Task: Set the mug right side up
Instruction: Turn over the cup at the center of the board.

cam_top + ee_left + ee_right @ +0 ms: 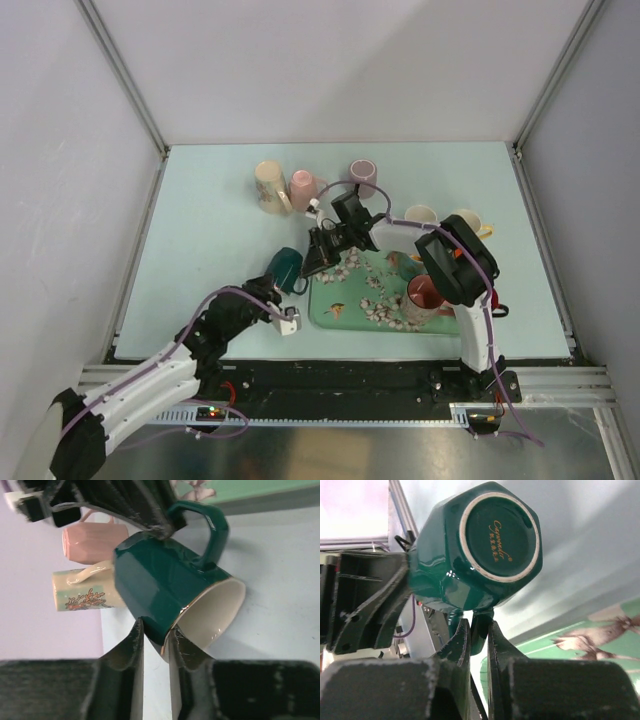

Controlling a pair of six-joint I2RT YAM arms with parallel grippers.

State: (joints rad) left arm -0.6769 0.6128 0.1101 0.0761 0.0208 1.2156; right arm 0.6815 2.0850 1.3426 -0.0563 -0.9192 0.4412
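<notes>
The left gripper was pinched on the rim of the green mug, with the mug wall caught between its two fingers. The right gripper was pressed together on the mug's handle. The mug was tipped on its side over the table, just beside the left edge of the floral tray, with a pink mug and a cream mug farther back.

bright, even light; wrist foregrounds blurry.
</notes>
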